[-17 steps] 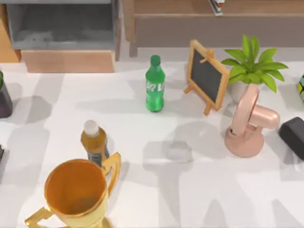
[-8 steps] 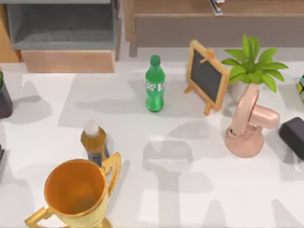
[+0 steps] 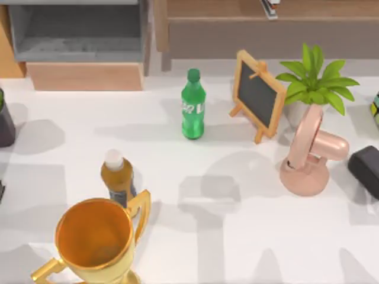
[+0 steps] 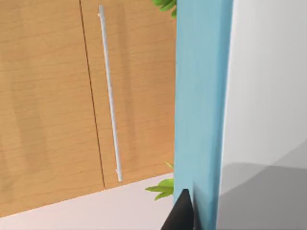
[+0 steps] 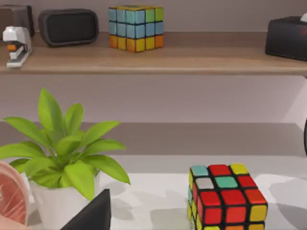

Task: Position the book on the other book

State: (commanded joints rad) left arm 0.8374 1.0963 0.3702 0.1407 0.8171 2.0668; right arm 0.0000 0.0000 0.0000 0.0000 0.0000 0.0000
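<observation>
In the left wrist view a blue book (image 4: 200,105) stands on edge close in front of the camera. My left gripper (image 4: 184,214) is shut on its lower end, with one dark finger (image 4: 180,215) pressed against its side; the other finger is hidden behind the book. The other book is out of view. A dark part of my right gripper (image 5: 93,215) shows in the right wrist view, beside the potted plant (image 5: 62,158) and left of a Rubik's cube (image 5: 225,199).
On the white table (image 3: 237,236) stand a green bottle (image 3: 193,105), a small chalkboard (image 3: 257,94), a pink fan (image 3: 311,154), a gold trophy (image 3: 95,239), a brown bottle (image 3: 117,176) and a black box (image 3: 366,168). A wooden cabinet (image 4: 57,96) lies behind the book.
Only the shadows on the table have shifted in the top view. The objects on the table have not moved.
</observation>
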